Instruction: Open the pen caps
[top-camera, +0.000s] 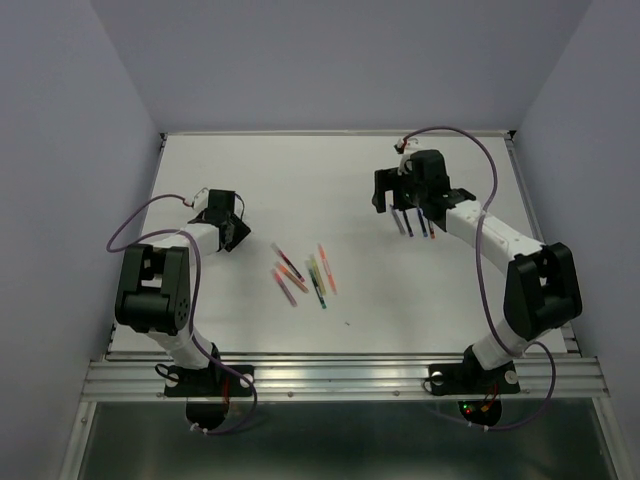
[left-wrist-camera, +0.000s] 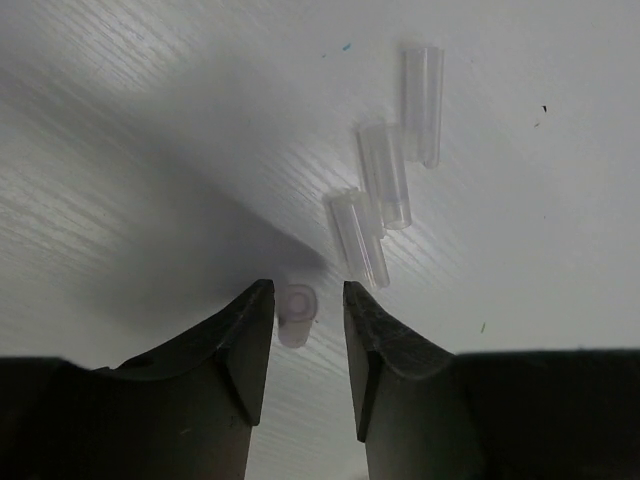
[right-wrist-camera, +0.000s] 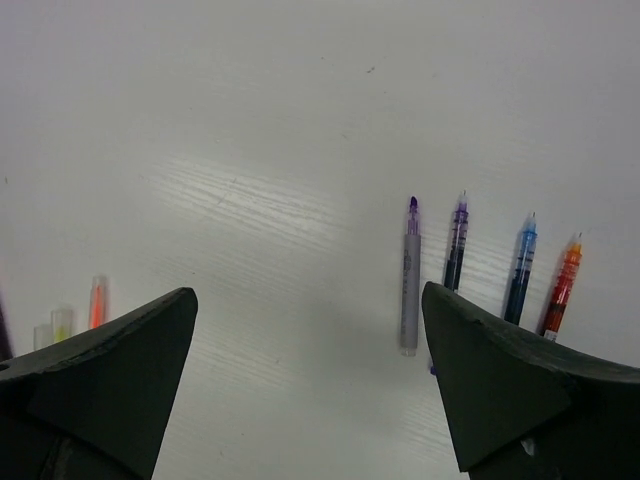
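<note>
Several capped pens (top-camera: 303, 272) in pink, green and orange lie in a loose cluster mid-table. Three clear pen caps (left-wrist-camera: 385, 175) rest on the table ahead of my left gripper (left-wrist-camera: 307, 287). Its jaws stand a little apart around a fourth clear, pinkish cap (left-wrist-camera: 296, 312), with a gap on the cap's right side. My right gripper (right-wrist-camera: 308, 295) is wide open and empty above the bare table. Just right of it lie uncapped pens side by side: grey-purple (right-wrist-camera: 410, 280), dark purple (right-wrist-camera: 456, 245), blue (right-wrist-camera: 521, 265) and orange (right-wrist-camera: 562, 285). The top view shows this row (top-camera: 415, 225) under the right gripper (top-camera: 405, 200).
The white table (top-camera: 330, 170) is bounded by grey walls at the back and sides. Purple cables (top-camera: 485, 250) loop over both arms. The left gripper (top-camera: 232, 228) sits at mid-left. The tips of three cluster pens (right-wrist-camera: 97, 300) show at the right wrist view's left edge.
</note>
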